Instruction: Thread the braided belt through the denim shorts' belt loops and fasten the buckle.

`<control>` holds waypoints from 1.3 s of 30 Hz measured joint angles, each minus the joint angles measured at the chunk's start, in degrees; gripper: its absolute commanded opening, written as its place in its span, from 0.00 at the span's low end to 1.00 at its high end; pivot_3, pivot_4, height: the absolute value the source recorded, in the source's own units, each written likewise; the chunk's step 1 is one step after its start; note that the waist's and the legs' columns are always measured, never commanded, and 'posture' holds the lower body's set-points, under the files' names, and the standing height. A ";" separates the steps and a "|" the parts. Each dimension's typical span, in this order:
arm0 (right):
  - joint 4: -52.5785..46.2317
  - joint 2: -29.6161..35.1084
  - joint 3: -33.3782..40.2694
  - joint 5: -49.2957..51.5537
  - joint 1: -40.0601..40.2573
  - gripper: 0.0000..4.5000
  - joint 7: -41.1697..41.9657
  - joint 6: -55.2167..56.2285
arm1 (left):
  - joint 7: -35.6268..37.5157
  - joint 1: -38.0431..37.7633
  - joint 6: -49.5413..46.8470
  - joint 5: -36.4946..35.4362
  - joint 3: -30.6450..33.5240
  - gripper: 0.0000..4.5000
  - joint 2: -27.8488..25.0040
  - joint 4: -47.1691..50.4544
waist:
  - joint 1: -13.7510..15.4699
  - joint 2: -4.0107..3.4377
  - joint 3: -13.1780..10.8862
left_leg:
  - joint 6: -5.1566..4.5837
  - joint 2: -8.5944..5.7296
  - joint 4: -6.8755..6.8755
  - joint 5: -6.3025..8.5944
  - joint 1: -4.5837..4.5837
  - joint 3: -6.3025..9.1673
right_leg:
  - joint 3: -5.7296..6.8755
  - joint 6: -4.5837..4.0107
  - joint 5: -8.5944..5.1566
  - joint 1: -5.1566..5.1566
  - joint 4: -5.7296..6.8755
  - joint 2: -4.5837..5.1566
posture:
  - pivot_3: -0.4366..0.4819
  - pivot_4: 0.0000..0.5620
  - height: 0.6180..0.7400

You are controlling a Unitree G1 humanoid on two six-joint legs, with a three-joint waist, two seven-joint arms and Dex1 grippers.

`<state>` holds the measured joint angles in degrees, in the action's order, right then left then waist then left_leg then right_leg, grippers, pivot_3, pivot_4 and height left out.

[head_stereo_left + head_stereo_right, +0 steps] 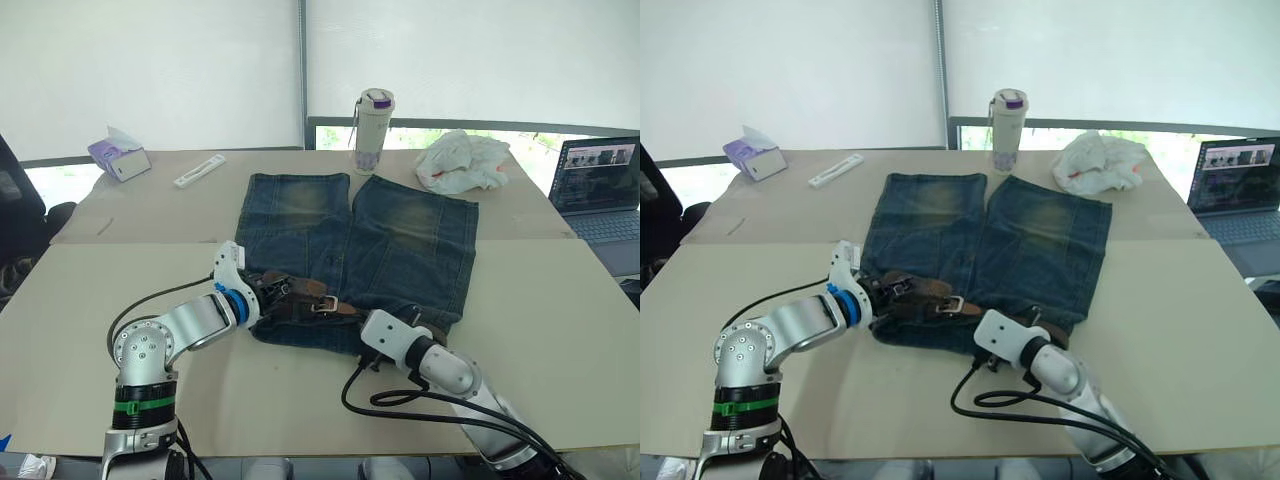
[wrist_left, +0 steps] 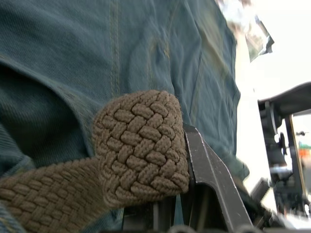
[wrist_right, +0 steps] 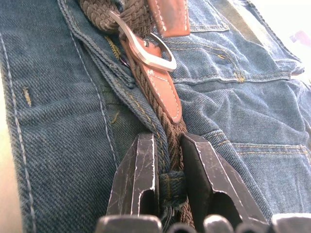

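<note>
Left eye view: the denim shorts (image 1: 380,245) lie flat on a tan table (image 1: 560,330), legs pointing far, waistband at the near edge. The braided belt (image 1: 300,300) runs along the waistband, its buckle (image 1: 325,303) sitting near the middle of the waist with tan leather tabs on either side.

The left gripper (image 1: 268,292) is at the left end of the waistband. Its wrist view has a folded, doubled-over end of the belt pressed against one black finger (image 2: 206,170); the other finger is hidden behind the braid, so the fingers look closed on the belt, with denim behind.

The right gripper (image 3: 167,167) is at the near right part of the waistband, just right of the buckle. Its wrist view shows the two black fingers nearly together, straddling the strap and one of the belt loops (image 3: 171,187), which sits between the finger bases; the fingers are pinched on the belt and loop. Beyond them the strap runs under a leather tab to the silver buckle (image 3: 148,51), whose frame is tilted up off the denim.

Across the far side of the table, left to right: a purple tissue box (image 1: 118,155), a flat white stick-shaped item (image 1: 199,171), a tall bottle with a purple lid (image 1: 372,130), and a crumpled white bag (image 1: 462,162). An open laptop (image 1: 603,190) stands at the far right.
</note>
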<state>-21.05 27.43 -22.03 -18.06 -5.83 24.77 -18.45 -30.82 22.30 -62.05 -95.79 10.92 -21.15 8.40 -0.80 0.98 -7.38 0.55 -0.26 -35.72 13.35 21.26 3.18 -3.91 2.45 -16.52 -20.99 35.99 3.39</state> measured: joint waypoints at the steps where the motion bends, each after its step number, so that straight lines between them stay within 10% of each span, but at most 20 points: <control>1: 0.17 0.00 -0.06 -0.72 0.00 0.21 0.00 0.33 | -0.95 0.01 -0.15 -1.59 -0.76 0.00 -0.73 0.01 | 0.03 0.00 0.00 | 0.01 0.00 0.00 0.00 0.00 0.00 | 0.00 0.00 0.00 0.00 -0.01 0.00 | 0.48 0.27 1.00; 24: 0.23 -6.13 3.90 5.33 2.24 0.21 1.31 6.15 | -17.56 4.32 6.26 -11.80 -11.79 0.00 -8.47 0.05 | 0.00 0.03 -0.02 | 0.36 -0.01 0.15 -0.12 -0.05 -0.01 | -0.01 -0.01 0.01 -0.01 -0.02 0.00 | 0.48 0.27 1.00; 34: -1.97 -5.93 6.34 12.61 1.21 0.99 6.15 4.94 | -13.20 1.39 6.78 -9.11 -11.68 0.00 -9.06 -0.32 | -0.06 0.03 -0.03 | 0.47 -0.06 0.36 -0.19 -0.13 -0.03 | -0.01 -0.04 0.01 -0.03 -0.04 -0.05 | 0.48 0.27 1.00; 39: 1.38 -5.80 4.22 6.99 -4.16 0.99 4.17 4.69 | -12.40 1.28 6.79 -7.87 -11.62 0.00 -9.35 -0.24 | -0.04 0.05 -0.03 | 0.65 -0.08 0.49 -0.30 -0.14 -0.02 | -0.01 -0.06 0.03 -0.08 -0.04 -0.05 | 0.48 0.27 1.00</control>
<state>-19.67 21.63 -17.81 -11.07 -9.99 28.94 -13.76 -43.22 23.58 -55.26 -103.65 -0.70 -30.50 8.16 -0.84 1.03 -7.41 1.20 -0.34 -35.22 13.04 21.12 3.16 -3.92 2.38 -16.49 -21.07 35.95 3.34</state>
